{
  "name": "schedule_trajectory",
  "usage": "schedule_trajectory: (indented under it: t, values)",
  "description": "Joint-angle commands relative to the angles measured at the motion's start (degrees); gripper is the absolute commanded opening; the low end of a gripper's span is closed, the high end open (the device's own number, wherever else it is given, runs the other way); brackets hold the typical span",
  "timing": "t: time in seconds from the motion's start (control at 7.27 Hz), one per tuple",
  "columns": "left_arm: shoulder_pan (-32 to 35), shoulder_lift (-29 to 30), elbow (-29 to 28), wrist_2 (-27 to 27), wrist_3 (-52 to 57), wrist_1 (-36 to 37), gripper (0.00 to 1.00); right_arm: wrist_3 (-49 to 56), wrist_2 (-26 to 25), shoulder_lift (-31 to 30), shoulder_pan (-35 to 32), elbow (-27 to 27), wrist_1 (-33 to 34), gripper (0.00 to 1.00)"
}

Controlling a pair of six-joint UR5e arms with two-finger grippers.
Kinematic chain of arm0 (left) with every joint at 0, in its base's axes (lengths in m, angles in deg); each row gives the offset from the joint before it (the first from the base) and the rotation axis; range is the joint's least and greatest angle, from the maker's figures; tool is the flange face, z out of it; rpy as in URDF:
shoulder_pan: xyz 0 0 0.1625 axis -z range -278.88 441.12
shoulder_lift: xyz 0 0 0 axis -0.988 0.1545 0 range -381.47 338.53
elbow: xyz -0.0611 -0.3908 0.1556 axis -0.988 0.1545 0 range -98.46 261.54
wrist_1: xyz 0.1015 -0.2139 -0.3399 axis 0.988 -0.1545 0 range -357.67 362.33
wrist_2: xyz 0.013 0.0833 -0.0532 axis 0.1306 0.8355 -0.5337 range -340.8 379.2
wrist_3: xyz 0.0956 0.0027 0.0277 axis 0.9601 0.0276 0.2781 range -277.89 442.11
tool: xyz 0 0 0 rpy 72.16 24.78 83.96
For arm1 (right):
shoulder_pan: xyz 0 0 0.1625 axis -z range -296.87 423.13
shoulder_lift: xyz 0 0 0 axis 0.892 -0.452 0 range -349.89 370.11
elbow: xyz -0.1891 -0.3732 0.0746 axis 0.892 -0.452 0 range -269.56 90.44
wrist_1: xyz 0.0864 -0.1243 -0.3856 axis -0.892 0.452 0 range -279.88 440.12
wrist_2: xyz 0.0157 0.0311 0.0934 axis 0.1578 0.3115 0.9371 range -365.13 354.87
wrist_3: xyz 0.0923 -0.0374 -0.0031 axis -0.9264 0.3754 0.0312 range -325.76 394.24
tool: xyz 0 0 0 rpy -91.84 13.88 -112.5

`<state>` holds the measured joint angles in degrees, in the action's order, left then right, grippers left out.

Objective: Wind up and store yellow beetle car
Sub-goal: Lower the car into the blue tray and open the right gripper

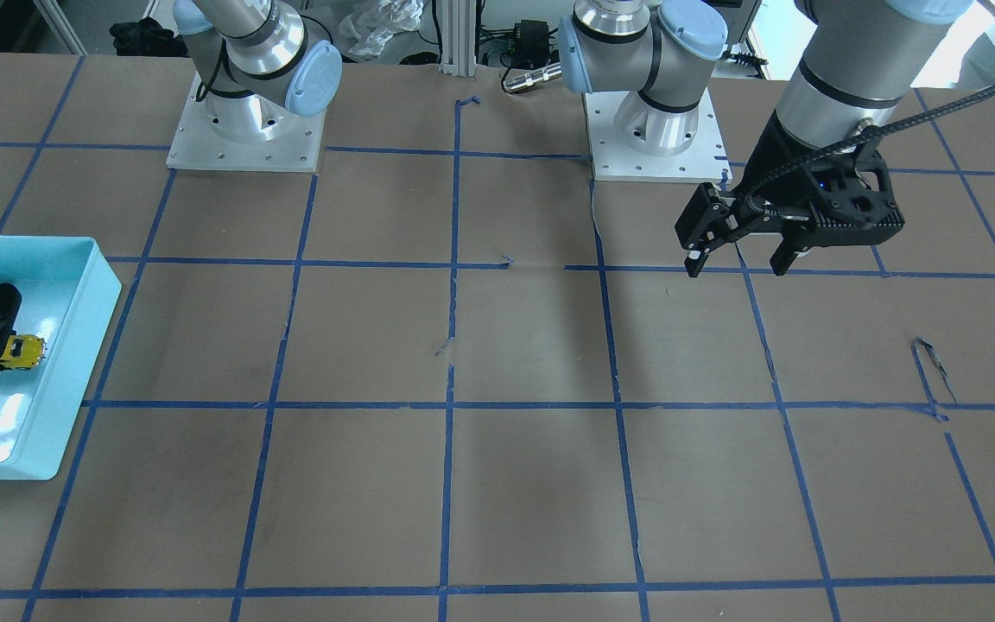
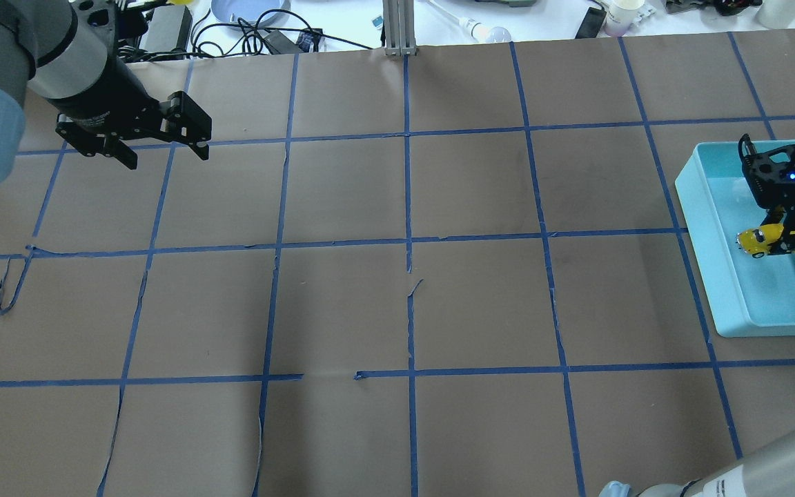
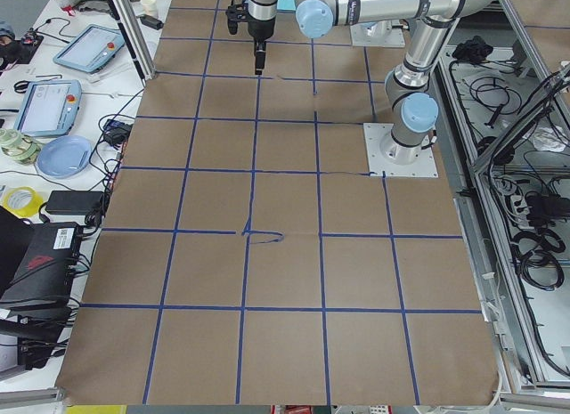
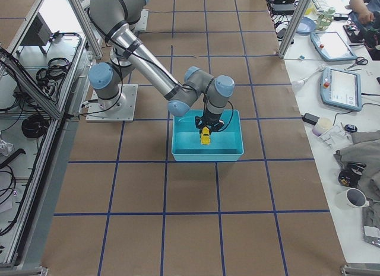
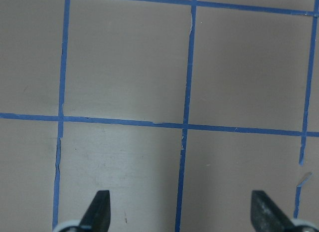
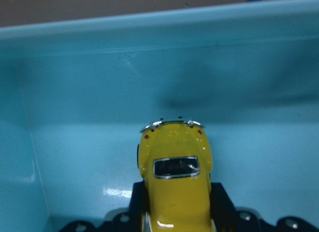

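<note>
The yellow beetle car (image 2: 756, 241) is a tiny glossy toy held between the fingers of my right gripper (image 2: 780, 239), inside a teal bin (image 2: 698, 207). The right wrist view shows the car (image 6: 175, 177) from above, its end pointing at the bin's wall (image 6: 149, 57). The gripper is shut on the car, low in the bin; I cannot tell whether the wheels touch the floor. The front view shows the car (image 1: 22, 351) in the bin (image 1: 104, 285). My left gripper (image 2: 163, 155) is open and empty, hovering over the table far from the bin.
The brown table carries a blue tape grid (image 2: 408, 248). Both arm bases (image 1: 244, 130) stand at the robot's edge. Cables, a plate and cups (image 2: 249, 10) lie beyond the far edge. The left wrist view shows only bare table between open fingertips (image 5: 99, 209).
</note>
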<state>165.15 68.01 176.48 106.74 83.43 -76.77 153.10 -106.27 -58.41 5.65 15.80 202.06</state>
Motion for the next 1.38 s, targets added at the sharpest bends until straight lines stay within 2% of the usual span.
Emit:
schedule_trajectory:
  t: [0.0, 0.41, 0.69, 0.83, 0.96, 1.1, 1.24]
  values:
    - [0.0, 0.0, 0.0, 0.0, 0.0, 0.0, 1.0, 0.4, 0.4, 0.2, 0.0, -0.1, 0.5, 0.99]
    - [0.0, 0.0, 0.0, 0.0, 0.0, 0.1, 1.0, -1.5, 0.9, -5.0, -0.1, -0.6, -0.1, 0.97]
    - [0.0, 0.0, 0.0, 0.0, 0.0, 0.1, 1.0, -10.7, 0.9, -10.6, -0.7, -2.6, -2.1, 0.92]
    - [0.0, 0.0, 0.0, 0.0, 0.0, 0.1, 1.0, -17.2, 1.0, -13.0, -1.1, -4.2, -5.5, 0.92]
    - [0.0, 0.0, -0.2, 0.0, 0.0, 0.1, 1.0, -27.6, 3.8, -16.2, -1.9, -5.9, -10.7, 0.92]
    - [-0.1, 0.1, -0.2, 0.0, 0.0, 0.0, 1.0, -38.6, 6.5, -18.7, -2.8, -8.0, -18.9, 0.94]
    - [0.0, 0.2, -0.4, 0.1, 0.0, 0.0, 1.0, -51.1, 8.1, -19.5, -5.7, -10.8, -23.7, 0.99]
